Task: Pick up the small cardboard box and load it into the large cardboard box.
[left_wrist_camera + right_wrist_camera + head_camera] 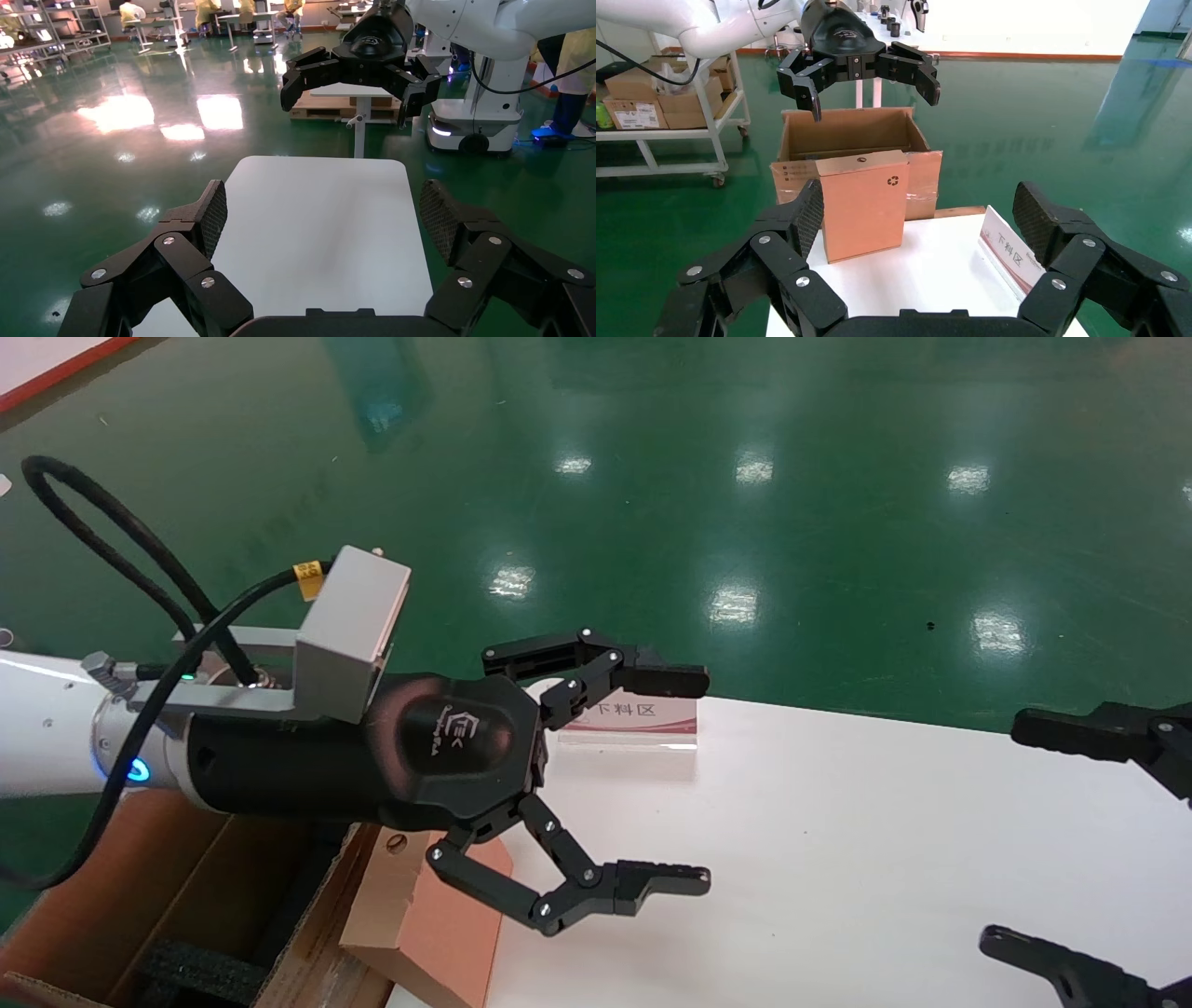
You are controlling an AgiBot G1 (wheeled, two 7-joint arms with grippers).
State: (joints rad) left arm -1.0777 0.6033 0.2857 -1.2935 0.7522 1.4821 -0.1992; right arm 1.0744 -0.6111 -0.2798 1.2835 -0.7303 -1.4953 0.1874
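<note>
The small cardboard box (pixel 862 205) stands on edge at the counter (pixel 838 859) end, leaning on the large cardboard box (pixel 849 140); both the left gripper (pixel 596 784) above and the right gripper (pixel 916 232) gape empty, so a clumsy nudge could topple it.

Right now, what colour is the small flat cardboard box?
Plain brown small flat cardboard box with a small recycling symbol; clearest in right wrist view.

I find the white table (pixel 838 859) bare between my two grippers, giving free passage. At its left end the small cardboard box (pixel 864 203) stands leaning, apparently against the large cardboard box (pixel 845 133). A sign holder (pixel 633 724) stands at the far edge.
</note>
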